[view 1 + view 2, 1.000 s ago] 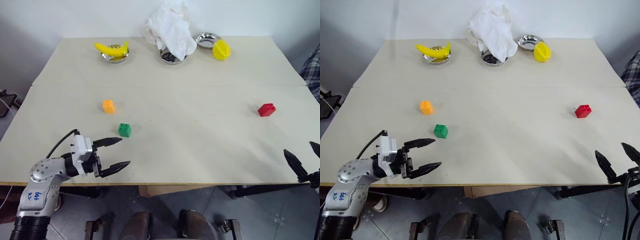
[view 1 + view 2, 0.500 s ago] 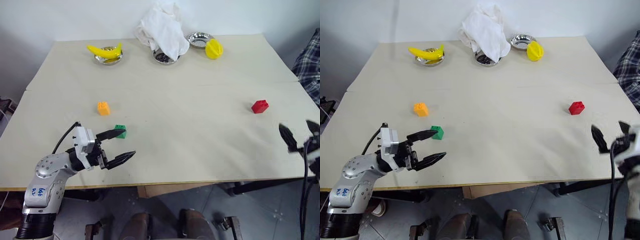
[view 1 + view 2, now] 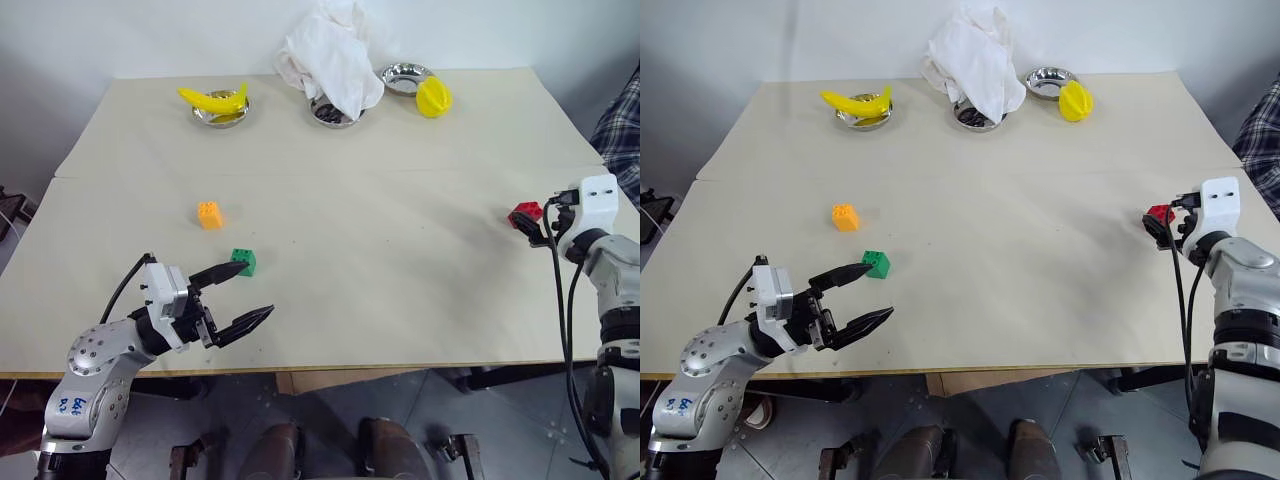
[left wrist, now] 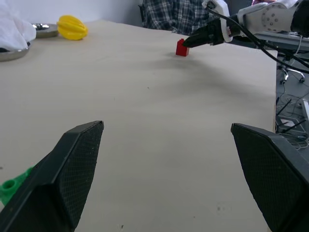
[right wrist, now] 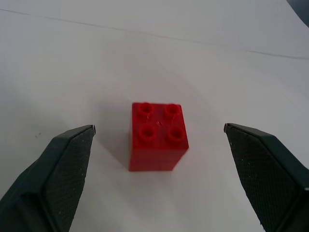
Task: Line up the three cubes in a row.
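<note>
Here, right hand (image 5: pixel 159 140) wide open, empty, around red cube (image 5: pixel 158 136); no legible writing.

The small red studded plastic cube (image 3: pixel 524 213) at the table's 3 o'clock side is partly covered by the right gripper (image 3: pixel 541 228), whose black fingertips merge with cabling; their spacing is unreadable in the head views. The small green studded plastic cube (image 4: pixel 10 187) is cut off behind a black finger (image 4: pixel 63 180) in the left wrist view. The crumpled white cloth (image 3: pixel 330 55) at 12 o'clock hides most of a round steel dish (image 3: pixel 332 115).
</note>
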### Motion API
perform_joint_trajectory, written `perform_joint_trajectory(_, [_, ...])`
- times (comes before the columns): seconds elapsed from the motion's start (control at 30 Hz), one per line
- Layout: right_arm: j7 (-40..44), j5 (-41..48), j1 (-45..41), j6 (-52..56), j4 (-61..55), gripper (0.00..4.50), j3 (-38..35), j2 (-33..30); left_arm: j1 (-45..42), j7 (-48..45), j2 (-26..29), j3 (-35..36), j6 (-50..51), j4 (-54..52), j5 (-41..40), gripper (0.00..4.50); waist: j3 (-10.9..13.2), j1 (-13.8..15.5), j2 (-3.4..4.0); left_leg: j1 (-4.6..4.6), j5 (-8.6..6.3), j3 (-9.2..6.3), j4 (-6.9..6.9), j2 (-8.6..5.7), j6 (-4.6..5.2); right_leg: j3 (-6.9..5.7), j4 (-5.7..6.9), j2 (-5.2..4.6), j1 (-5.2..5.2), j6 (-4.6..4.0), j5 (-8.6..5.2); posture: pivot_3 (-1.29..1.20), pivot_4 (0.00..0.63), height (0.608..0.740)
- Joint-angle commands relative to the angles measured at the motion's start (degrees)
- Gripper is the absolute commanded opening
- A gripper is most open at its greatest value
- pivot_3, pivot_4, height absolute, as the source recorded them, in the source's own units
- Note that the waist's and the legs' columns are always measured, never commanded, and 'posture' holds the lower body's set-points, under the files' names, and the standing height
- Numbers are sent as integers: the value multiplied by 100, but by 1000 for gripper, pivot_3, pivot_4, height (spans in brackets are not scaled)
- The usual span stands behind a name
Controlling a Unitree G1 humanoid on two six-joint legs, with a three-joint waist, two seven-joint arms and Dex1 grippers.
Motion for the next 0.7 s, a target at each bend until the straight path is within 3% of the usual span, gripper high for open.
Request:
perform_joint_trajectory(0.03, [36, -133, -328, -338, 484, 4500, 27, -54, 65, 45, -2, 83, -48, -204, -70, 4491, 0, 0, 0, 0, 0, 0, 0, 0, 0, 0, 0, 0, 0, 0, 0, 0, 150, 740])
perform_joint_trajectory(0.2, [-27, -238, -661, -745, 1182, 4500, 65, -30, 85, 63, 16, 76, -62, -230, -56, 4491, 0, -5, 0, -1, 0, 0, -1, 0, 0, 0, -1, 0, 0, 0, 0, 0, 150, 740])
perform_joint_trajectory(0.33, [61, -242, -806, -934, 1500, 3672, 44, -8, 82, 63, 37, 97, -68, -230, -50, 4500, 0, -6, 0, -1, 0, 1, -1, -1, 0, 0, 0, 0, 0, 0, 0, 0, 150, 740])
perform_joint_trajectory(0.53, [150, -296, -855, -1012, 1714, 1584, 113, 9, 70, 91, 65, 134, -65, -258, -49, 4500, 0, -10, 0, 0, 0, 1, -1, 0, 0, 0, -1, 1, 0, 0, 0, 0, 150, 740])
perform_joint_trajectory(0.7, [927, -197, -901, -1223, 1632, 1470, 88, -56, 130, 36, 100, 233, -108, -205, -77, 4500, 0, -13, 0, 0, 0, 1, -1, 0, 0, 0, -1, 1, 0, 0, 0, 0, 150, 740])
